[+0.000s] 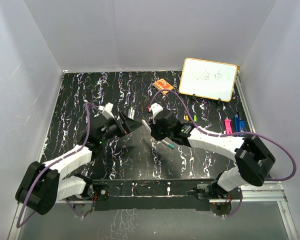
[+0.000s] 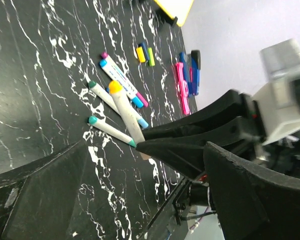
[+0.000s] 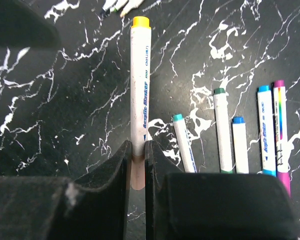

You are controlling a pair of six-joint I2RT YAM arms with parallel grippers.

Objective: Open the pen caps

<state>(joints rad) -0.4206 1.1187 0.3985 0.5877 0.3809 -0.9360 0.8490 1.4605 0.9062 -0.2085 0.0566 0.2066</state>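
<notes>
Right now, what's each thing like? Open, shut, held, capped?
Left gripper, open, holding nothing.
Right gripper, shut on the marker.
Marker, held at one end.
Yellow cap, on the marker's far end.
Other markers, lying flat, caps on.
Whiteboard, propped up, scribbled on.

Black marbled tabletop [image 1: 80, 95] (white veins), plain grey walls [image 1: 140, 35]
</notes>
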